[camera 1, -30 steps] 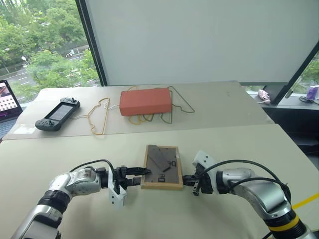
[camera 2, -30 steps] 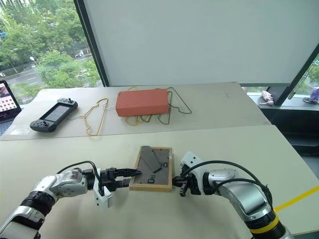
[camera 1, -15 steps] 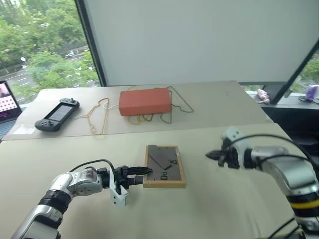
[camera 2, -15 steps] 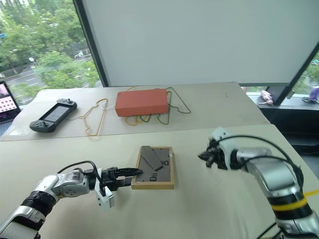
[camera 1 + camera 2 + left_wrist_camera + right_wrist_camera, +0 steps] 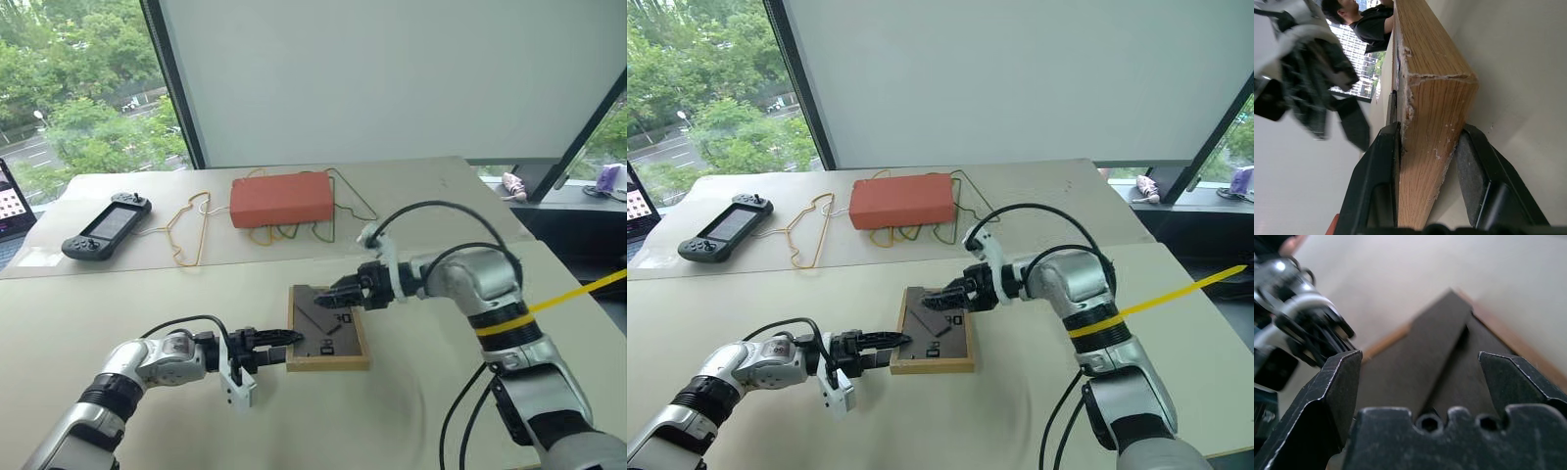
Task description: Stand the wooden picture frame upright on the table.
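Gripping frame [image 5: 1425, 137], left gripper [image 5: 1427, 147], wrist-view

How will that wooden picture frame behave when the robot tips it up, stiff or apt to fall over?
Probably stiff: the wooden picture frame has a thick solid wood edge, which the left gripper clamps without visible bending. Stood on that narrow edge it would likely tip unless its stand flap, now lying nearly flat, is folded out.

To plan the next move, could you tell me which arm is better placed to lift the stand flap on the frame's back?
The right. Its open right gripper hovers over the stand flap of the wooden picture frame, while the left gripper is busy clamping the frame's near-left edge on the table.
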Robot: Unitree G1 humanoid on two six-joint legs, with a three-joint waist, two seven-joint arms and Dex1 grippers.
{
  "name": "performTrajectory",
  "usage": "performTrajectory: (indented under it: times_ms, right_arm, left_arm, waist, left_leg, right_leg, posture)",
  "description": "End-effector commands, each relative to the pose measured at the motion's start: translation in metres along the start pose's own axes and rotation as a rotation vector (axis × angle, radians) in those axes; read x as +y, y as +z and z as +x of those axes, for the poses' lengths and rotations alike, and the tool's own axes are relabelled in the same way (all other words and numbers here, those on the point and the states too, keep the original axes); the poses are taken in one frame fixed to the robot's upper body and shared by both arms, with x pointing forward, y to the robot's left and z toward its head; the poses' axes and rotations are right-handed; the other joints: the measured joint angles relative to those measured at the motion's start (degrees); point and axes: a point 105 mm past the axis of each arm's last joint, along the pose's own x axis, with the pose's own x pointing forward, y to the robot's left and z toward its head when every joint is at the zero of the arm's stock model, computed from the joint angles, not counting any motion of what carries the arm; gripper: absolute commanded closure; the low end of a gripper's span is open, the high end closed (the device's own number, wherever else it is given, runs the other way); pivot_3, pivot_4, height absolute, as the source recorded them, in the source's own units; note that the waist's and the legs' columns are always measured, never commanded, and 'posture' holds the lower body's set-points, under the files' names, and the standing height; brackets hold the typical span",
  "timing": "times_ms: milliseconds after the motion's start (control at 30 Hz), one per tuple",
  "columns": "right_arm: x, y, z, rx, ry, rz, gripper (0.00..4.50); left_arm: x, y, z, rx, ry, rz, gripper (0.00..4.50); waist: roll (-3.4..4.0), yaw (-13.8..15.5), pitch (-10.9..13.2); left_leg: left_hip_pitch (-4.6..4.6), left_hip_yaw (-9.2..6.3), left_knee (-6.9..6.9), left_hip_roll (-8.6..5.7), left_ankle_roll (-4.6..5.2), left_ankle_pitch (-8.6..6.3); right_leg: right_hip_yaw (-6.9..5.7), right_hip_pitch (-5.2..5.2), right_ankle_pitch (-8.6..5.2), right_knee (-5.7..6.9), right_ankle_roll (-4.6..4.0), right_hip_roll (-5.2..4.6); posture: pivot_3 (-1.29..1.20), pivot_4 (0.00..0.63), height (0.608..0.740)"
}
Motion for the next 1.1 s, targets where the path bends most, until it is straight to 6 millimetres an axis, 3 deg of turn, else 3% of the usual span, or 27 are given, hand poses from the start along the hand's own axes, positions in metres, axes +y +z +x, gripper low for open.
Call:
performTrajectory:
  times_ms: [33, 133, 233, 367, 500, 667, 833, 933, 1000, 1100]
  right_arm:
    - [0.003, 0.002, 0.009, 0.010, 0.050, -0.038, 0.02]
    - [0.006, 0.000, 0.020, 0.016, 0.078, -0.032, 0.02]
    - [0.027, 0.004, 0.024, 0.002, 0.178, -0.037, 0.02]
    - [0.058, 0.017, 0.016, -0.049, 0.295, -0.064, 0.02]
    - [0.063, 0.025, 0.003, -0.106, 0.287, -0.083, 0.02]
    - [0.059, 0.025, -0.012, -0.155, 0.240, -0.088, 0.02]
    - [0.050, 0.008, -0.025, -0.143, 0.169, -0.074, 0.02]
    - [0.020, -0.018, -0.057, -0.119, -0.001, -0.037, 0.02]
    - [0.010, -0.027, -0.073, -0.112, -0.072, -0.038, 0.02]
    - [-0.005, -0.041, -0.098, -0.099, -0.243, -0.252, 0.02]
  left_arm:
    - [-0.018, 0.005, -0.001, -0.006, -0.079, -0.018, 3.32]
    - [-0.018, 0.005, -0.001, -0.004, -0.076, -0.021, 3.32]
    - [-0.018, 0.005, -0.002, -0.003, -0.075, -0.020, 3.32]
    - [-0.018, 0.004, -0.002, 0.008, -0.079, -0.021, 3.32]
    - [-0.020, 0.006, 0.000, 0.001, -0.077, -0.028, 3.32]
    - [-0.021, 0.008, 0.000, -0.001, -0.076, -0.032, 3.32]
    - [-0.020, 0.009, 0.001, 0.000, -0.070, -0.034, 3.32]
    - [-0.019, 0.009, 0.001, 0.004, -0.066, -0.033, 3.32]
    - [-0.019, 0.008, 0.001, 0.008, -0.063, -0.032, 3.32]
    - [-0.018, 0.008, 0.000, 0.013, -0.059, -0.032, 3.32]
  waist:
    - [0.03, -0.24, -0.02]
    - [0.04, -0.40, -0.03]
    - [0.04, -0.40, -0.03]
    - [0.05, -0.34, -0.03]
    - [0.06, -0.21, -0.02]
    - [0.07, -0.36, -0.01]
    - [0.07, -0.29, -0.01]
    - [0.07, -0.22, -0.01]
    - [0.07, -0.04, -0.01]
    - [0.09, -0.13, -0.02]
  left_leg:
    - [0.01, 0.00, 0.00, 0.00, 0.01, 0.00]
    - [0.09, 0.00, 0.00, 0.01, 0.05, -0.03]
    - [0.13, -0.01, 0.00, 0.01, 0.14, -0.08]
    - [0.08, -0.06, 0.00, 0.00, 0.11, -0.06]
    - [0.00, -0.06, 0.00, 0.00, 0.01, -0.01]
    - [-0.07, -0.06, 0.00, 0.00, 0.02, -0.01]
    - [-0.09, -0.05, 0.00, 0.00, 0.02, -0.01]
    - [-0.06, -0.04, 0.00, 0.01, 0.08, -0.04]
    - [-0.06, -0.03, 0.00, 0.00, 0.28, -0.15]
    - [0.01, 0.02, 0.01, 0.00, 0.29, -0.16]
  right_leg:
    - [0.00, 0.00, 0.00, 0.00, 0.00, 0.00]
    - [0.00, 0.01, 0.00, 0.00, 0.00, 0.00]
    - [0.00, 0.01, 0.00, 0.02, 0.00, 0.00]
    - [0.00, -0.02, 0.00, 0.07, 0.00, 0.00]
    - [-0.01, -0.04, 0.01, 0.08, 0.00, 0.00]
    - [-0.02, -0.11, 0.00, 0.08, 0.00, 0.00]
    - [-0.02, -0.10, 0.00, 0.05, 0.00, 0.00]
    - [-0.02, -0.06, 0.00, 0.01, 0.01, 0.00]
    - [-0.02, -0.03, 0.00, -0.01, 0.01, 0.00]
    - [-0.01, -0.03, -0.01, -0.07, 0.03, -0.02]
  posture:
    - [0.00, 0.150, 0.740]
    - [0.00, 0.150, 0.740]
    - [0.00, 0.150, 0.740]
    - [0.00, 0.150, 0.740]
    - [0.00, 0.150, 0.740]
    - [0.00, 0.150, 0.740]
    - [0.00, 0.150, 0.740]
    - [0.00, 0.150, 0.740]
    - [0.00, 0.150, 0.740]
    - [0.00, 0.150, 0.740]
